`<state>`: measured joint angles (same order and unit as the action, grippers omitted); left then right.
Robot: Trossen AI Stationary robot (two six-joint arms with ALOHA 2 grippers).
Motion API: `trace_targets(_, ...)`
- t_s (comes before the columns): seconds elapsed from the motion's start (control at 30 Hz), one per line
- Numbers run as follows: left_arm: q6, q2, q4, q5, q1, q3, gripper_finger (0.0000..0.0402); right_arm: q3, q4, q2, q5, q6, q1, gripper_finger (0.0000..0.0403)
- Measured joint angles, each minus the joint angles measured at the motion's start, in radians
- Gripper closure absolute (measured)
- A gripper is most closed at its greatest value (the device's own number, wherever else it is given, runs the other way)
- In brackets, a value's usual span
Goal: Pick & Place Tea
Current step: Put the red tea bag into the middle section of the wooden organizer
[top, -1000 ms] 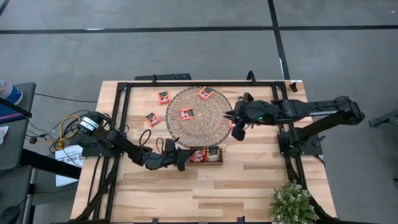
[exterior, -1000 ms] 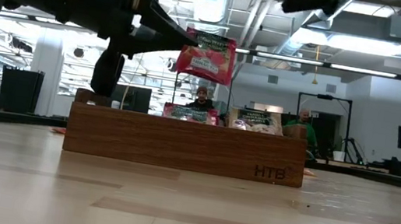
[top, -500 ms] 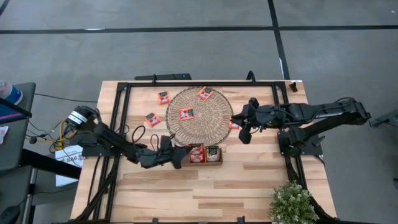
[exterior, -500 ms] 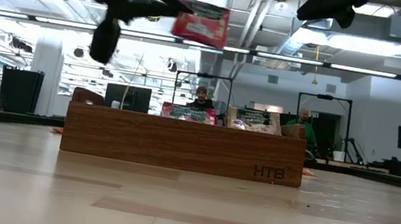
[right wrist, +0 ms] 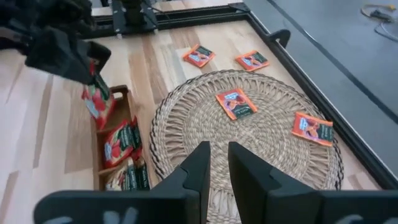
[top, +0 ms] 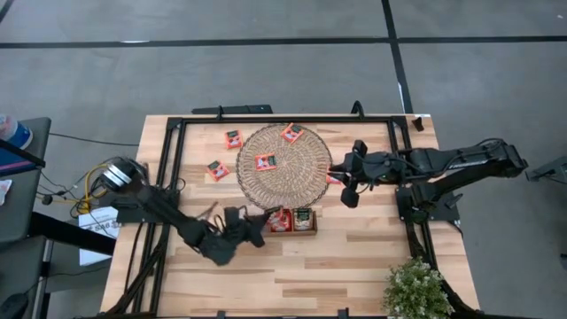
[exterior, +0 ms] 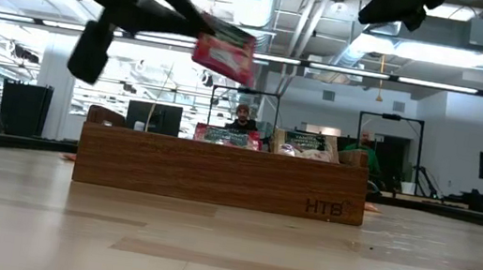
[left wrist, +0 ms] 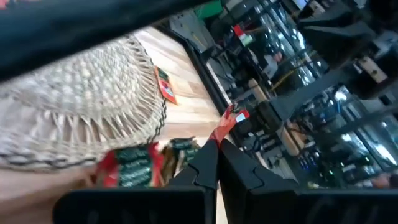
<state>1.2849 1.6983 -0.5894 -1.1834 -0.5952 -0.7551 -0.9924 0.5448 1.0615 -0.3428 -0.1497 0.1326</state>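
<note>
The left end effector (exterior: 202, 27) pinched a red tea sachet (exterior: 225, 51) by one edge, above the wooden tray (exterior: 222, 173). It hung tilted: light, thin and floppy by the look of it, best nipped at an edge. The right end effector (top: 338, 174) hovered by the woven mat (top: 282, 166), fingers slightly parted, holding nothing visible.
</note>
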Motion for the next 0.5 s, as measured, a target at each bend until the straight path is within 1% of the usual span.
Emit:
trace_targets(0.1, -0.012, 0.100, 0.004, -0.018, -0.002, -0.104, 0.0401, 0.000, 0.001, 0.000, 0.004, 0.016, 0.005, 0.0354)
trace_targets(0.17, -0.017, 0.148, 0.046, -0.020, -0.002, -0.182, 0.0401, 0.000, 0.000, 0.000, 0.004, 0.027, 0.017, 0.0354)
trace_targets(0.23, -0.006, 0.173, 0.148, -0.021, -0.002, -0.253, 0.0401, 0.000, 0.000, 0.000, 0.004, 0.039, 0.026, 0.0354)
trace_targets(0.33, 0.051, 0.175, 0.335, -0.039, -0.002, -0.330, 0.0401, 0.000, 0.000, 0.000, 0.005, 0.054, 0.042, 0.0354)
trace_targets(0.4, 0.094, 0.174, 0.467, -0.052, -0.002, -0.367, 0.0401, 0.000, 0.000, 0.000, 0.005, 0.054, 0.050, 0.0354)
trace_targets(0.5, 0.212, 0.174, 0.638, -0.034, 0.002, -0.392, 0.0401, 0.000, 0.000, 0.000, 0.004, 0.054, 0.061, 0.0354)
